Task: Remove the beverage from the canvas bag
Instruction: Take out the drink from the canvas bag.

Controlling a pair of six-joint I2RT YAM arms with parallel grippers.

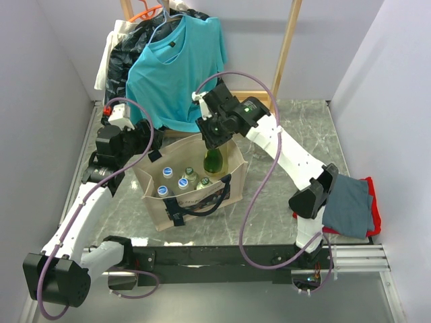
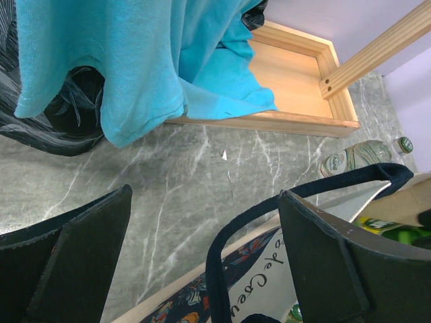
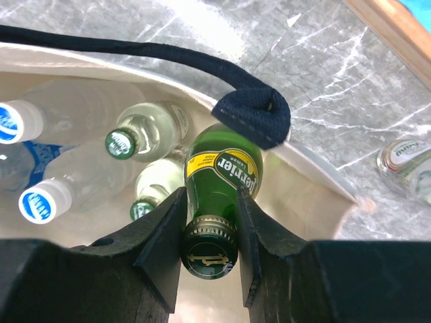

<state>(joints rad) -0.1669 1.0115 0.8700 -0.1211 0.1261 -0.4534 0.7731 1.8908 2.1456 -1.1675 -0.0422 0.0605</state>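
Counter of grey marbled stone (image 1: 316,121) carries the boxy beige canvas bag (image 1: 158,205) with black strap handles, standing open-topped between the two arms. Inside it are clear plastic bottles with blue-and-white caps (image 3: 44,202), clear glass bottles with green caps (image 3: 121,143), and, at the far right corner, an upright green glass bottle with a yellow label (image 3: 222,171).

The right pincer (image 3: 210,229) reaches down from above and is closed on that green glass bottle's neck, one finger on each side just under the cap. The bottle's body is down inside the canvas bag, with one black strap handle (image 3: 135,50) crossing just beyond its shoulder.

The left pincer (image 2: 205,195) hovers at the bag's far left edge with its fingers spread wide and nothing held. The far strap curves through the gap between them, closer to the finger over the bag.

Another clear bottle (image 2: 350,160) lies on the counter just outside the bag. Behind it, a teal T-shirt (image 1: 175,67) hangs over a pale wooden frame (image 2: 289,74), with a black plastic bag (image 2: 67,108) beside it. A folded grey cloth (image 1: 347,202) rests on a red cloth (image 1: 372,202) at the right.
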